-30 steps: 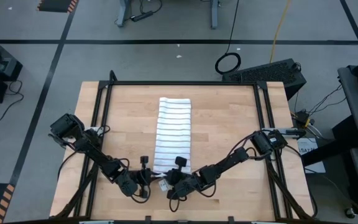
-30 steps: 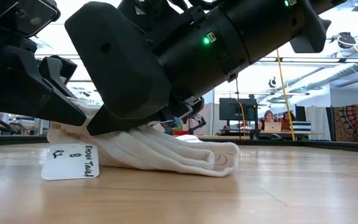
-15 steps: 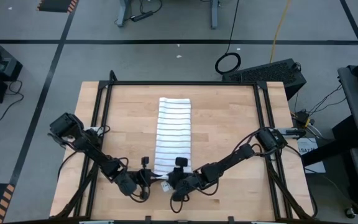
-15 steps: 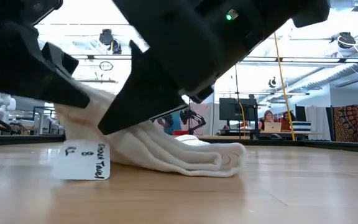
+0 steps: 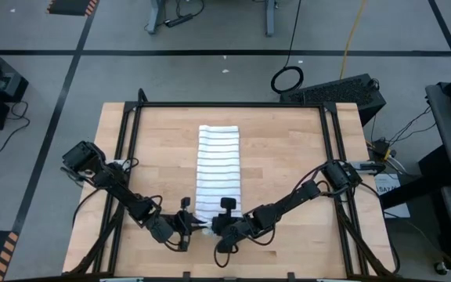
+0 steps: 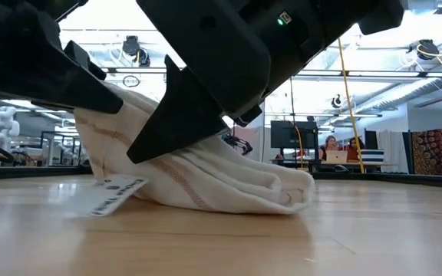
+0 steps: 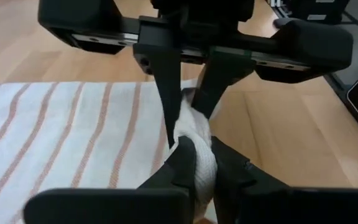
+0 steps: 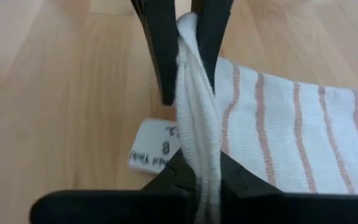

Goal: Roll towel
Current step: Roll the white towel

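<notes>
Both arms work the near end of the towel (image 5: 217, 172), which lies lengthwise on the tabletop (image 5: 288, 157), stretching away from them. Left end effector (image 7: 196, 163) pinches the towel's near edge; right end effector (image 8: 199, 167) pinches the same bunched edge, facing it. Tag (image 8: 156, 153) lies just beside right's fingers. To roll well, imo: lift edge evenly, fold fwd w/ both ends level, keep tension, don't drag the cloth. No containers in view

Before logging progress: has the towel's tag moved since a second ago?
Yes. In the low view the tag has tipped from upright to slanted and shifted right along the table.
</notes>
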Robot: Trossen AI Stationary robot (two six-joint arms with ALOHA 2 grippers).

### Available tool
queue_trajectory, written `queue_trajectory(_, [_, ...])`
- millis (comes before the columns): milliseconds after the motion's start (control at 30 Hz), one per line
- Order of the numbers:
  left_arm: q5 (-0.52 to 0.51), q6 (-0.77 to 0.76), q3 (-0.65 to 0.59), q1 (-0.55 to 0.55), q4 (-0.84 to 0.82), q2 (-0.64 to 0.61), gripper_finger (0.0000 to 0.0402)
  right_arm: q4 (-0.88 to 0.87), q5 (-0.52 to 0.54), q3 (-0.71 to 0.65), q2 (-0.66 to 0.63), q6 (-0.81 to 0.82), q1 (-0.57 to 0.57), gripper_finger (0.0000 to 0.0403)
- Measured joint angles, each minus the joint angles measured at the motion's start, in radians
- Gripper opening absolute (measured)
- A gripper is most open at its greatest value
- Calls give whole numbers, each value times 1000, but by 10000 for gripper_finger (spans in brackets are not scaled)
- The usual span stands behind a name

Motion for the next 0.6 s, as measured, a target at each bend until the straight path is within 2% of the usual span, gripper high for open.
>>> queue_trajectory(67, [0,11,0,-1,0,0,40,1,-1,0,0,11,-4,10])
queue_trajectory(133, [23,94,0,-18,-8,0,64,4,-9,0,0,11,-8,5])
queue_trajectory(200, [20,133,0,-39,-16,0,100,2,-10,0,0,11,-12,4])
queue_trajectory(333, [-73,132,0,-59,-46,0,186,2,-29,0,0,25,-21,3])
queue_trajectory(433, [-92,133,0,-63,-59,13,238,5,-39,0,0,44,-26,3])
queue_trajectory(500, [-111,141,0,-61,-57,28,257,11,-39,0,0,52,-30,2])
queue_trajectory(600, [-142,165,5,-61,-56,57,265,11,-40,0,0,63,-32,1])
